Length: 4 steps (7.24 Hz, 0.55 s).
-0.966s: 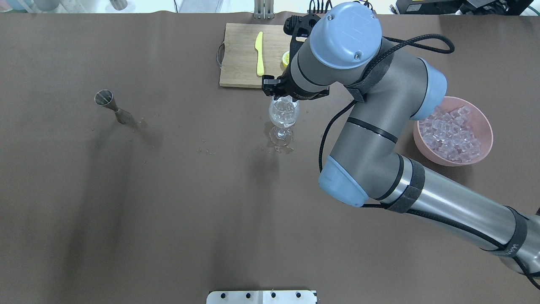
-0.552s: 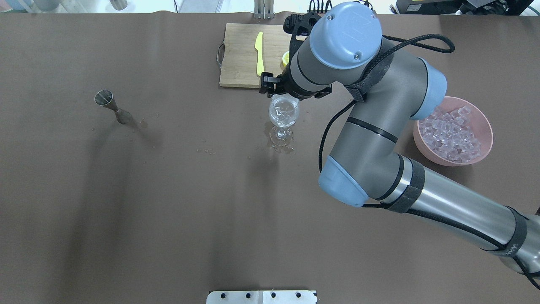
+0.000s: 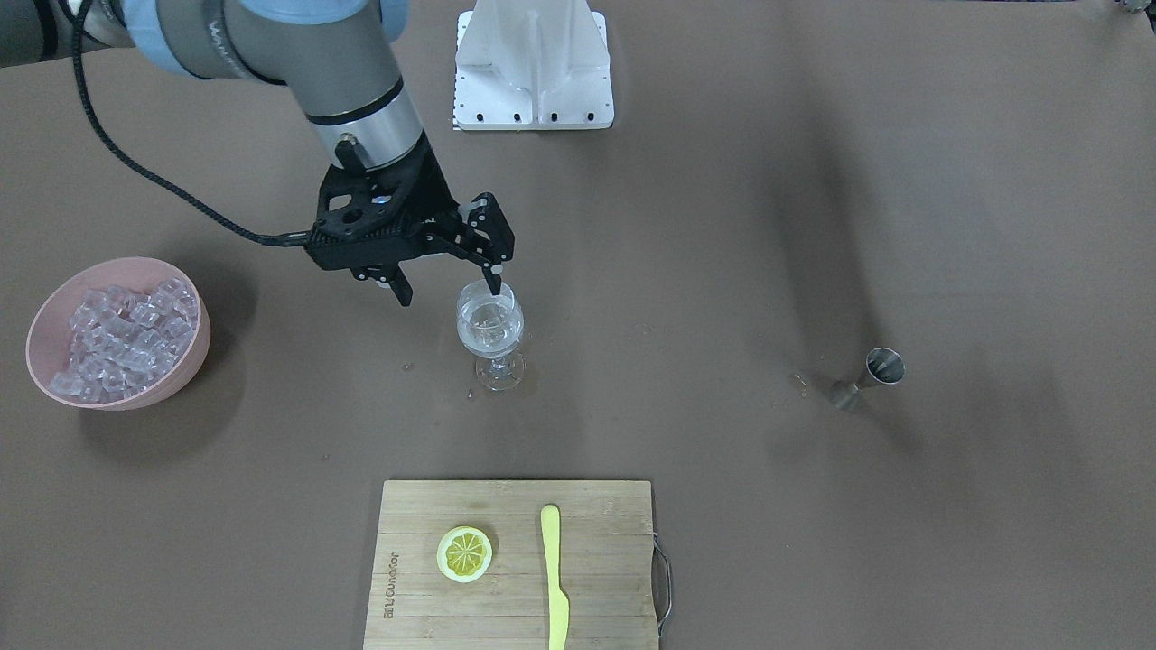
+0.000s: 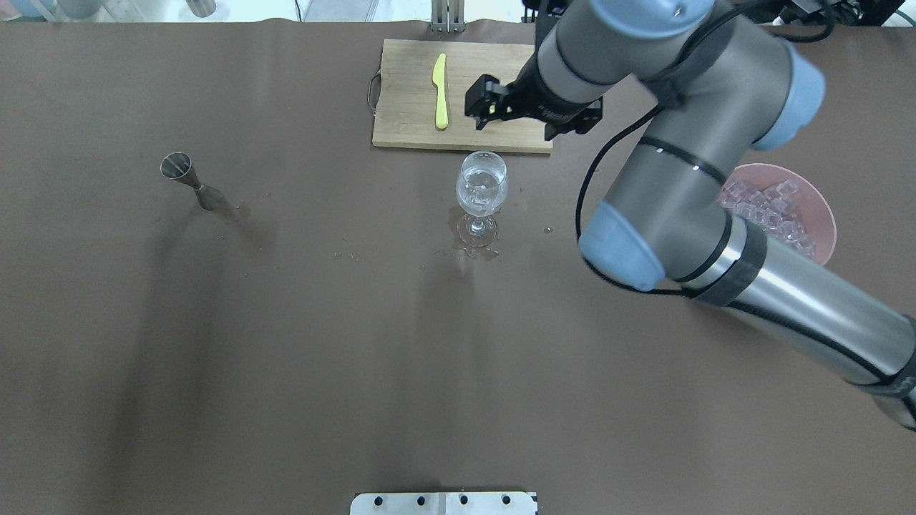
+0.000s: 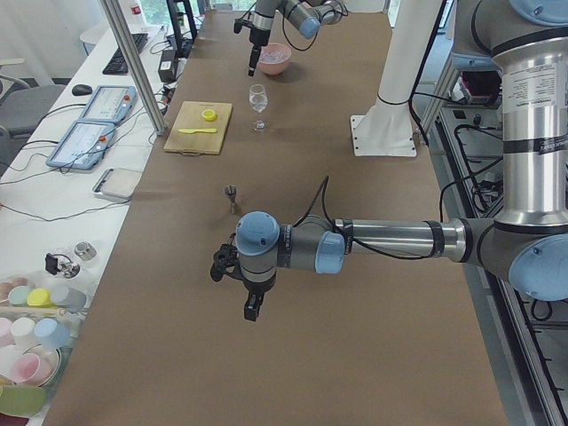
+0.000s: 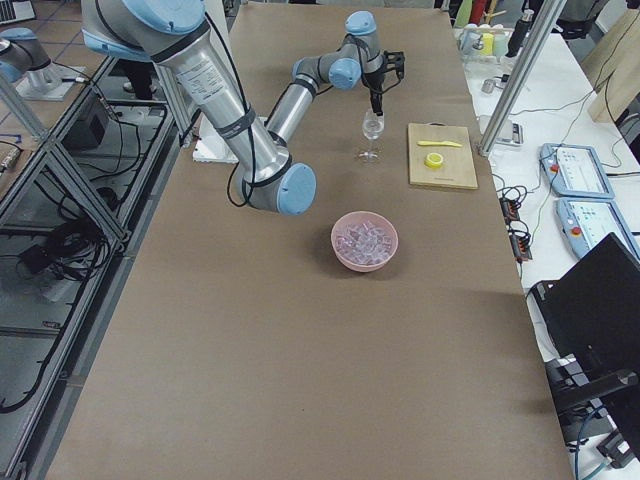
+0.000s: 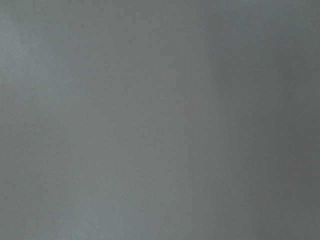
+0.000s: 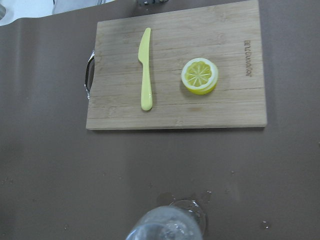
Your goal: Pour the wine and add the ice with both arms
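Observation:
A clear wine glass (image 3: 489, 329) stands mid-table with a little clear liquid and a few ice cubes in it; it also shows in the overhead view (image 4: 481, 189) and at the bottom of the right wrist view (image 8: 167, 227). A pink bowl (image 3: 194, 348) holds many ice cubes (image 3: 117, 334). My right gripper (image 3: 447, 280) hangs open and empty above the glass, one finger (image 3: 492, 271) over its rim in the front view; in the overhead view (image 4: 515, 118) it lies over the board's near edge. My left gripper (image 5: 251, 306) shows only in the left side view, low over bare table; it is empty, but I cannot tell whether it is open or closed.
A wooden cutting board (image 4: 404, 107) with a yellow knife (image 4: 440, 89) and a lemon slice (image 3: 464, 552) lies beyond the glass. A steel jigger (image 4: 187, 179) stands far to the left. Water drops lie around the glass foot (image 4: 472, 247). A white stand (image 3: 533, 63) sits at the robot's side.
My right gripper has lifted off the glass rim and moved up and away toward the cutting board. The arm has swung with it. The glass and jigger have not moved.

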Each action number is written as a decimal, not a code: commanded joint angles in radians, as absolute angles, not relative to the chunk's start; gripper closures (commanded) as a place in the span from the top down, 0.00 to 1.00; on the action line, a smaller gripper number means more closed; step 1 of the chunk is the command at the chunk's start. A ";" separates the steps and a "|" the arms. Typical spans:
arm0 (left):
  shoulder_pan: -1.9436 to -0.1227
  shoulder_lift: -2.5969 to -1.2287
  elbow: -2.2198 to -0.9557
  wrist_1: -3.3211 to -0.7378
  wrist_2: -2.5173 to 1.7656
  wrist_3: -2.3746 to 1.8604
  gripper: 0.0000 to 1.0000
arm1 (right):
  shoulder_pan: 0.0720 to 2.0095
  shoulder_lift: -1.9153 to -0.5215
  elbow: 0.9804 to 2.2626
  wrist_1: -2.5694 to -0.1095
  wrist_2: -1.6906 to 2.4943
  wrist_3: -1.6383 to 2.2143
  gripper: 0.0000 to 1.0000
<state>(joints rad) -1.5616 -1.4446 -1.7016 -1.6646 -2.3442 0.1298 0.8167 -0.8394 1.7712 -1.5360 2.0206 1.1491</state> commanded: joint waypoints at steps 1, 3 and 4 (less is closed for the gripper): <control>-1.562 -1.442 -1.692 -1.658 -2.342 0.063 0.98 | 1.002 -0.958 1.816 -1.537 2.215 0.931 1.00; -1.562 -1.439 -1.684 -1.658 -2.344 0.066 0.98 | 1.145 -1.104 1.822 -1.536 2.302 0.628 1.00; -1.562 -1.439 -1.687 -1.658 -2.344 0.067 0.98 | 1.231 -1.240 1.841 -1.536 2.306 0.390 1.00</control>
